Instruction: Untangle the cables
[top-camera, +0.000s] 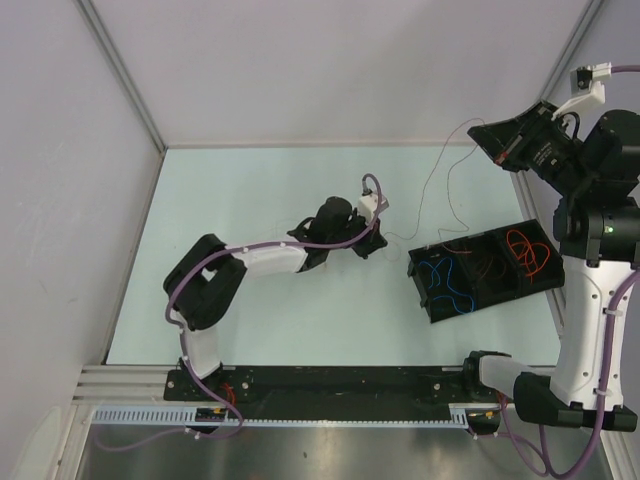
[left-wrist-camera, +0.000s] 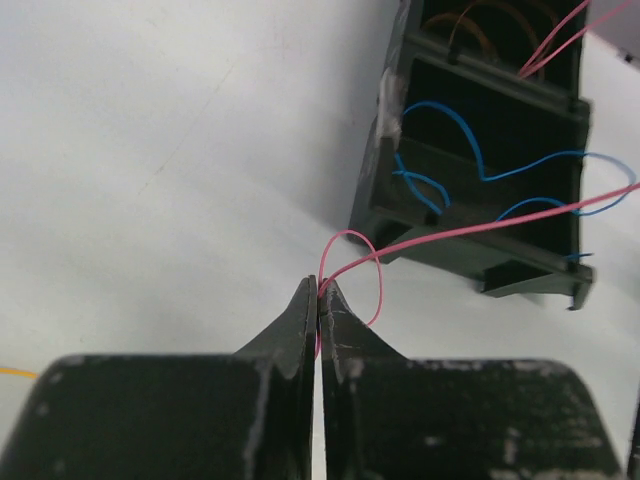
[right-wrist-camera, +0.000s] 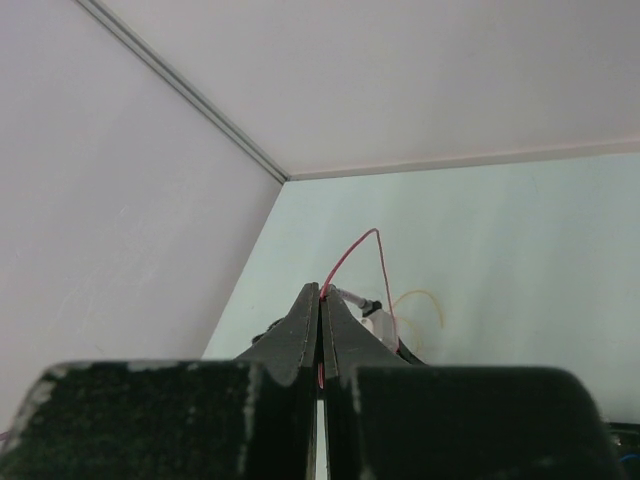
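A thin pink cable (top-camera: 432, 180) is stretched between both grippers. My left gripper (top-camera: 378, 240) is low over the table middle, shut on one end of it; the cable forms a small loop (left-wrist-camera: 365, 270) just past the tips (left-wrist-camera: 320, 290). My right gripper (top-camera: 474, 129) is raised at the far right and shut partway along the cable, with the other end (right-wrist-camera: 350, 255) hanging down to the tray. A blue cable (top-camera: 445, 280) (left-wrist-camera: 455, 125) and a red-orange cable (top-camera: 525, 250) lie in separate compartments of the black tray (top-camera: 418, 268). The pink cable runs past the tray's far left corner.
The tray's middle compartment holds a dark brownish cable (top-camera: 490, 265). A thin yellow cable (right-wrist-camera: 425, 297) lies on the table near the left gripper, with a bit at the left wrist view's edge (left-wrist-camera: 15, 372). White walls enclose the table's left and far sides.
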